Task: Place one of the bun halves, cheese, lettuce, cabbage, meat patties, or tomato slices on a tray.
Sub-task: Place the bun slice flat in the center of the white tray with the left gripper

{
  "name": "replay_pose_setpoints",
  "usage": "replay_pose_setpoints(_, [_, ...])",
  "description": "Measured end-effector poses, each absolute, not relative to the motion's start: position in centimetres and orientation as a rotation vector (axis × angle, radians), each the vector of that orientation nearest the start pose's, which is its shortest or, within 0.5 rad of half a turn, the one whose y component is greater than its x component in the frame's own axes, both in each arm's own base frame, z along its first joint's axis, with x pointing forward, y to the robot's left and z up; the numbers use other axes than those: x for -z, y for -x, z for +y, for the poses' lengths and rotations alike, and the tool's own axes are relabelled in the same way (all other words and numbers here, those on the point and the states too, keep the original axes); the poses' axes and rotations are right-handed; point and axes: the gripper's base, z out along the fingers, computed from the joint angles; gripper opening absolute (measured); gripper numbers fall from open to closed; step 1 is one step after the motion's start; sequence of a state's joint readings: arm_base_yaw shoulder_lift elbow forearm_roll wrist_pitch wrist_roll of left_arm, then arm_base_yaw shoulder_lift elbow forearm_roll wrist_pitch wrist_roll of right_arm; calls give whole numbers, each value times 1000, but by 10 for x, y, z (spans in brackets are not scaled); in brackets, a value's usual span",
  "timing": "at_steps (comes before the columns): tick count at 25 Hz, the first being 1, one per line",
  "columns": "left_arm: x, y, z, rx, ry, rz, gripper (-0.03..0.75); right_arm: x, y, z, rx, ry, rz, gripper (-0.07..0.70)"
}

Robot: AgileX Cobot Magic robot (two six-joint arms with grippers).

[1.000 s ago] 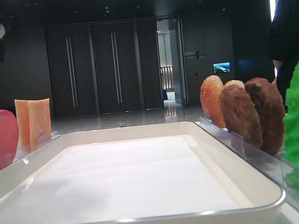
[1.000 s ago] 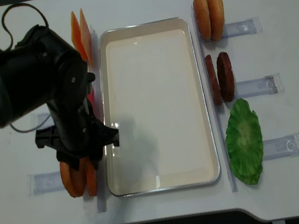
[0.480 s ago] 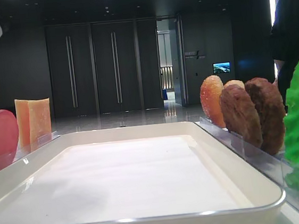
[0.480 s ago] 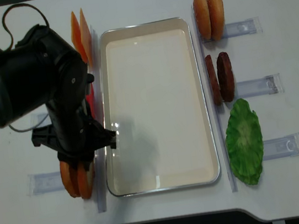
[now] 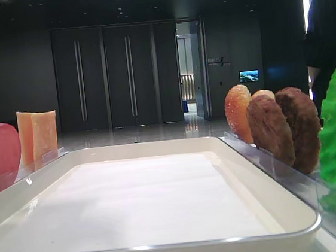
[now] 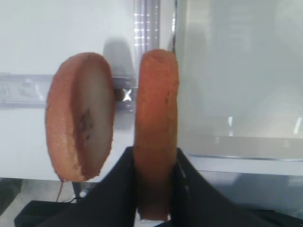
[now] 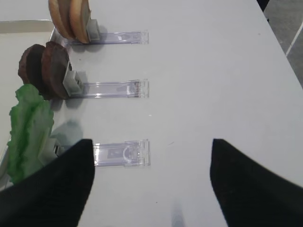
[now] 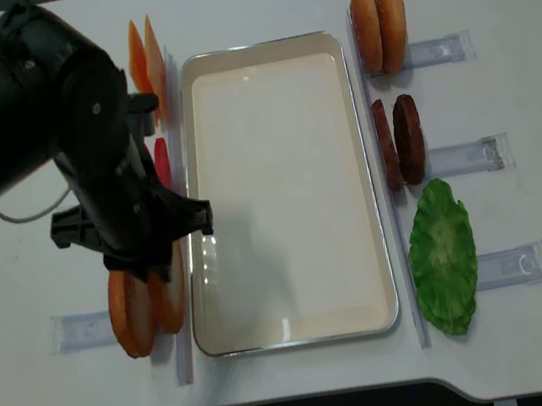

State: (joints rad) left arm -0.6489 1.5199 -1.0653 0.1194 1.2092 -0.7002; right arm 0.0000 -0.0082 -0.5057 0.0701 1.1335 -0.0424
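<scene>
Black fingers of the left gripper (image 6: pixel 152 189) are seen clamped on the lower edge of one bun half (image 6: pixel 156 132), held on edge at the centre of the left wrist view, beside a second bun half (image 6: pixel 80 130). Its rim is smooth orange-tan. The right gripper (image 7: pixel 151 184) is seen spread apart, holding nothing. Only the grasp is judged done; the tray (image 8: pixel 299 328), just right of the bun, is not yet loaded.
</scene>
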Motion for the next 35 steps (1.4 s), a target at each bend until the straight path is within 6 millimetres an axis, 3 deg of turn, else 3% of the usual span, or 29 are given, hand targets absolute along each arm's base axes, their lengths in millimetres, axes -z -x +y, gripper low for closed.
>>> replay_pose_setpoints(4, [-264,-218,-159,-16,17,3054,141,-273,10,6,-59,51,2101,489])
replay_pose_setpoints(12, [-262,-228,-182,337,-23,2972,141,-273,10,6,-59,51,2101,489])
replay_pose_setpoints(15, [-252,-235,-189,475,-43,2938,139,-273,10,6,-59,51,2101,489])
replay_pose_setpoints(25, [-203,-254,-214,682,-96,2896,139,-273,10,6,-59,51,2101,489])
replay_pose_setpoints(31, [-182,-259,-219,681,-101,2937,139,-273,10,6,-59,51,2101,489])
replay_pose_setpoints(35, [-179,-260,-221,692,-89,2934,139,-273,10,6,-59,51,2101,489])
